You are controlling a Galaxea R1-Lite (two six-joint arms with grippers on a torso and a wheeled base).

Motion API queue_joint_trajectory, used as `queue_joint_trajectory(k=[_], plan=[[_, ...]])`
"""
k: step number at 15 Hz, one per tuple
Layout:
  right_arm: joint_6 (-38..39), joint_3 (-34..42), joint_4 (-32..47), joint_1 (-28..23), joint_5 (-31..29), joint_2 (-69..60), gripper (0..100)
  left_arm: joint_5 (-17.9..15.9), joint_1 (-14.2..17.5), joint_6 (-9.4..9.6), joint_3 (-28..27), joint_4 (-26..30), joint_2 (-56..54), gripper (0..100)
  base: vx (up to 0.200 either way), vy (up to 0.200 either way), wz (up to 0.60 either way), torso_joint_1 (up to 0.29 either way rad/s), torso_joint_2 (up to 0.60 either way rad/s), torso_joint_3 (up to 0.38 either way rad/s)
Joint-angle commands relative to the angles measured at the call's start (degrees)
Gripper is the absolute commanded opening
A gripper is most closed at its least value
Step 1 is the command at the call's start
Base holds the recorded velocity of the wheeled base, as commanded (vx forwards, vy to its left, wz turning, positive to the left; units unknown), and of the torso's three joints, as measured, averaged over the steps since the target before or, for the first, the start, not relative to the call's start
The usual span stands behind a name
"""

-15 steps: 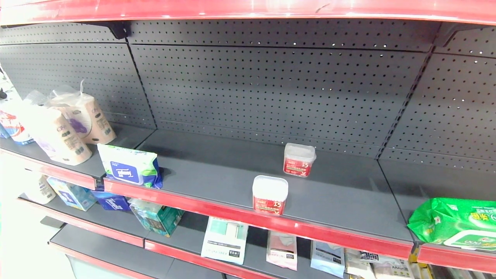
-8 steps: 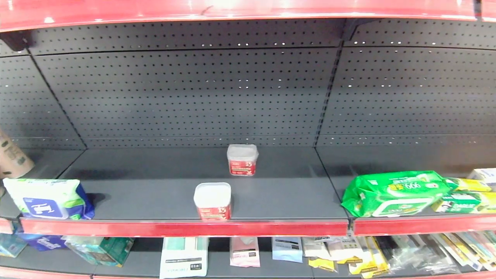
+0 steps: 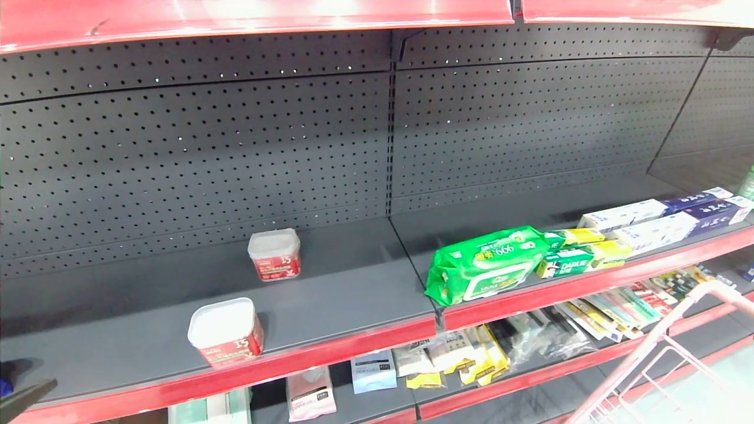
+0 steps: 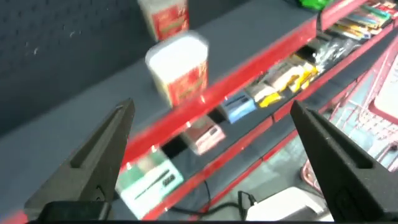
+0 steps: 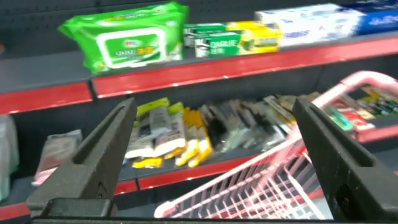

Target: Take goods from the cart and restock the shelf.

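Observation:
Two white tubs with red labels stand on the grey shelf point(image 3: 353, 294): one near the front edge point(image 3: 226, 331), one farther back point(image 3: 274, 254). The pink cart point(image 3: 665, 359) shows its rim at the lower right of the head view, and its wire basket point(image 5: 292, 180) lies below my right gripper point(image 5: 214, 155), which is open and holds nothing. My left gripper point(image 4: 214, 155) is open and empty too, held in front of the shelf with the front tub point(image 4: 179, 67) beyond it.
A green wipes pack point(image 3: 489, 265) and toothpaste boxes point(image 3: 642, 221) lie on the shelf's right section. The lower shelf point(image 3: 471, 359) carries several small packets. A red shelf point(image 3: 253, 17) overhangs above, and a dark perforated panel point(image 3: 235, 153) backs the shelf.
The whole head view has swung to the right, so the camera has moved: the left-hand goods have left the picture and more of the boxes and the cart's rim have come in.

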Motion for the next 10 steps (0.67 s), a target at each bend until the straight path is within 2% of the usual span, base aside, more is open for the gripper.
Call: queue_joint_trajectory(k=[1, 2, 4, 6, 7, 8, 10], plan=[[0.01, 0.00, -0.07, -0.05, -0.10, 0.08, 100, 1.73, 0.18, -0.12, -2.90, -4.57, 11.31, 100, 0.000, 0.000, 0.00, 0.000, 0.00, 0.000], [0.09, 0.00, -0.07, -0.05, -0.10, -0.01, 100, 3.93, 0.26, -0.38, -5.36, -6.33, 16.85, 100, 0.000, 0.000, 0.00, 0.000, 0.00, 0.000], [0.09, 0.00, -0.07, -0.05, -0.10, 0.08, 100, 7.79, 0.26, -3.02, -10.45, -12.57, 28.45, 100, 0.000, 0.000, 0.00, 0.000, 0.00, 0.000], [0.09, 0.00, -0.07, -0.05, -0.10, -0.01, 100, 13.07, 0.18, -3.46, -14.94, -18.81, 37.86, 100, 0.000, 0.000, 0.00, 0.000, 0.00, 0.000], [0.18, 0.00, -0.07, -0.05, -0.10, 0.08, 100, 17.20, -0.17, -3.20, -16.34, -18.11, 39.88, 100, 0.000, 0.000, 0.00, 0.000, 0.00, 0.000], [0.18, 0.00, -0.07, -0.05, -0.10, -0.01, 100, 18.69, -0.79, -3.28, -16.69, -17.67, 41.11, 100, 0.000, 0.000, 0.00, 0.000, 0.00, 0.000], [0.09, 0.00, -0.07, -0.05, -0.10, -0.01, 100, 20.36, -1.32, -4.78, -16.61, -16.88, 44.10, 100, 0.000, 0.000, 0.00, 0.000, 0.00, 0.000]])
